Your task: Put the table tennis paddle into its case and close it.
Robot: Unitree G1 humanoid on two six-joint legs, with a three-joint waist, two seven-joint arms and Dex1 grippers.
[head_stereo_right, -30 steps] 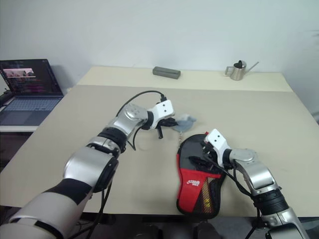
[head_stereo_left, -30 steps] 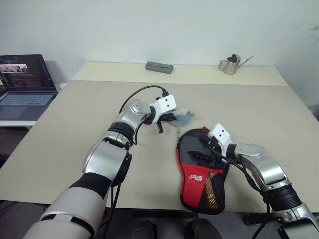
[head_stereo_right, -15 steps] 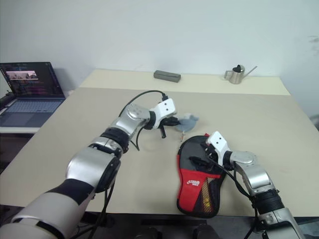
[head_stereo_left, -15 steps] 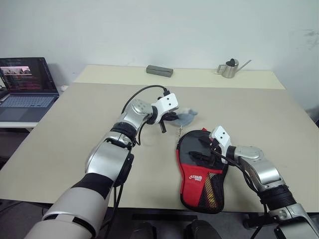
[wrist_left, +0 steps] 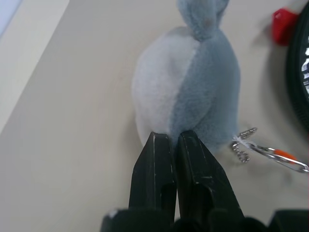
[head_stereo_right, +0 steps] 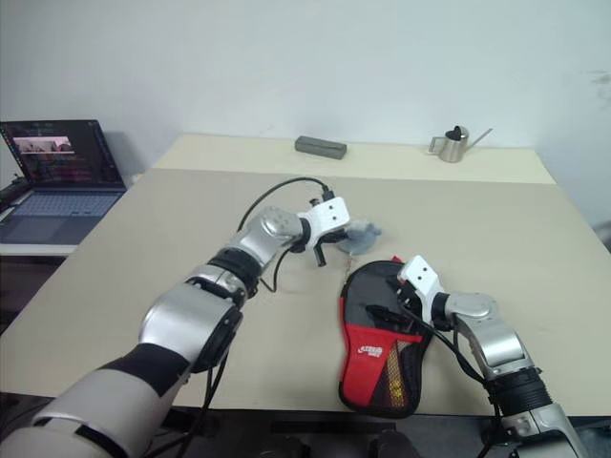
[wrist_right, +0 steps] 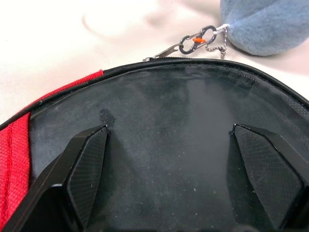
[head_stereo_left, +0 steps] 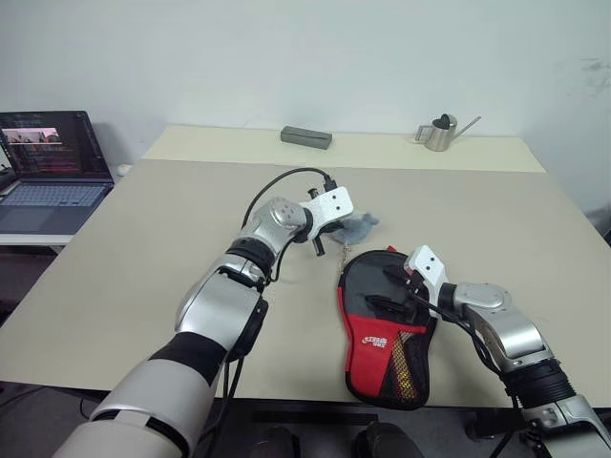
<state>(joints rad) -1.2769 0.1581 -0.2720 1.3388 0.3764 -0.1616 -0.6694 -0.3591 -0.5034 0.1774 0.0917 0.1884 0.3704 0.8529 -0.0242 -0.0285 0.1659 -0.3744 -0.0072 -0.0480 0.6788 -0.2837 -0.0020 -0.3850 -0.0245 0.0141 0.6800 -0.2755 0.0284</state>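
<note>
Case (head_stereo_left: pixel 387 329) lies flat near the table's (head_stereo_left: pixel 143 248) front edge in the left eye view, red panel and mesh pocket toward that edge, rounded end toward the middle. The right gripper (head_stereo_left: pixel 382 288) rests over that rounded end with its fingers spread wide. The left gripper (head_stereo_left: pixel 323 239) sits just past the case's far rim, at the grey charm (head_stereo_left: pixel 355 226).

The right eye view gives the same layout; the paddle itself cannot be made out, so it is presumably inside already.

In the left wrist view, the black fingers (wrist_left: pixel 159 169) are pressed together, their tips pinching the edge of the fluffy charm, whose small chain and clip trail off toward the case's rim.

In the right wrist view, the wide-apart fingers frame the case's clear plastic side; the zipper rim and clip lie just beyond them.

The closing step looks to be in hand. Next, the left gripper would draw the charm along the rim while the right steadies the case.
</note>
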